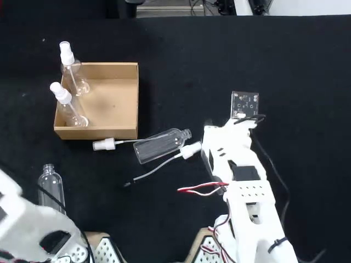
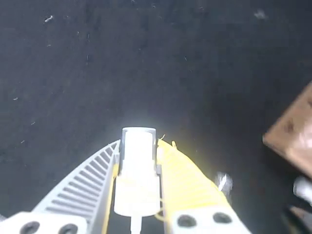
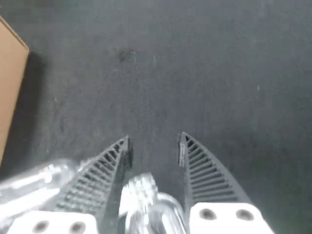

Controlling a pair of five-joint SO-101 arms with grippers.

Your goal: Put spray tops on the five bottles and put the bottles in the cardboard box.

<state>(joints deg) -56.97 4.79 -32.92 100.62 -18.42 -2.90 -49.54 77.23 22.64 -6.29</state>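
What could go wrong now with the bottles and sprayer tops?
The jaws of the left gripper pinch a spray top by its sides; it might slip or tilt before reaching a bottle neck. The uncapped bottle lying on the table is round and could roll if bumped. A loose spray top lies right beside the right arm; its thin tube might get swept or bent.
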